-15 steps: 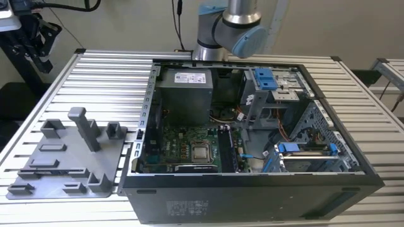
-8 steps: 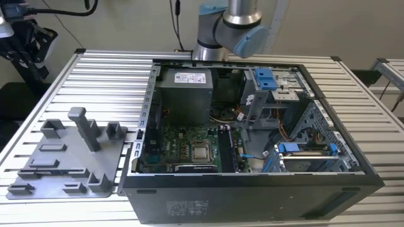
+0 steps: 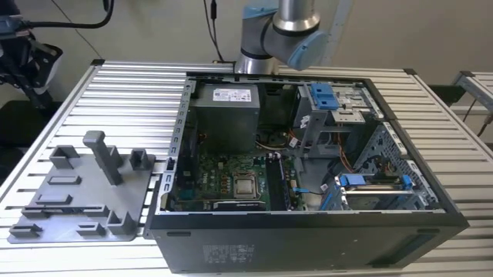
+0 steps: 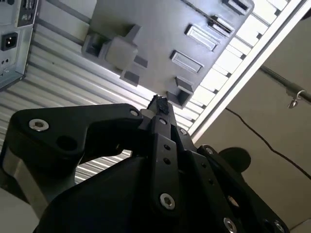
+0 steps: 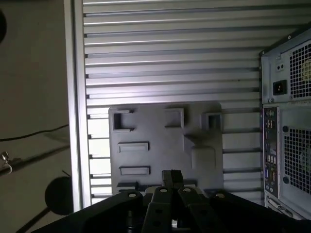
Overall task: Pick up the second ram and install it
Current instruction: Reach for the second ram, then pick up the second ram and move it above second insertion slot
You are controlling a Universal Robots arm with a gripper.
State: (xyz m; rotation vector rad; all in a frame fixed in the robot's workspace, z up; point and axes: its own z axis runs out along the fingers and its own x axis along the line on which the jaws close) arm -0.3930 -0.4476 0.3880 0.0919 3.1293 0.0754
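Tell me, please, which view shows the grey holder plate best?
The exterior view: the plate lies whole and unobstructed beside the computer case, its posts and pockets plain. The first wrist view faces the plate squarely, but the gripper covers one edge. The second wrist view shows part of it, aslant.

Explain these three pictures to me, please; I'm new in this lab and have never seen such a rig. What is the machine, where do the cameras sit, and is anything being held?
The machine is two robot arms. The exterior view, from a camera off the arms, shows one rising behind an open computer case that stands on a slatted metal table. A grey holder plate with moulded slots lies on the table, at the exterior view's left of the case. The two wrist views come from cameras riding on the other arm. Both look past the black gripper down at that plate, so the gripper hangs above it. The gripper looks shut and seems to hold nothing.
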